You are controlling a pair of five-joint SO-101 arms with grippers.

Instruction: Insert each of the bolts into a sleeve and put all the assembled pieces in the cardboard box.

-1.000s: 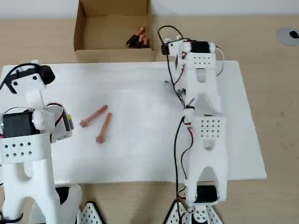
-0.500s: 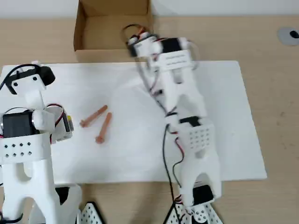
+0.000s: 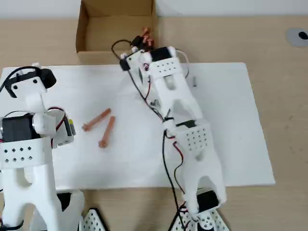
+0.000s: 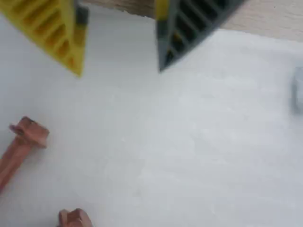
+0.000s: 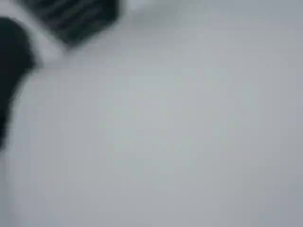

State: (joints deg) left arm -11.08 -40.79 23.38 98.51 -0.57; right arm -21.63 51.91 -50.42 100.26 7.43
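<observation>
Two loose bolts lie at 9 o'clock on the white mat near left pincer, jaws apart; right pincer by cardboard box at 11 o'clock, state can't tell; bolts likely light, stiff, roll-prone, so grab mid-shank.

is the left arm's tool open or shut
Open: the left tool has its yellow and dark fingers apart over the white mat, nothing between them.

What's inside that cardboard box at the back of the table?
A few copper-coloured pieces lie by the right wall of the cardboard box; the floor beside them is bare. The right arm covers that corner's near part, so more may be hidden.
</observation>
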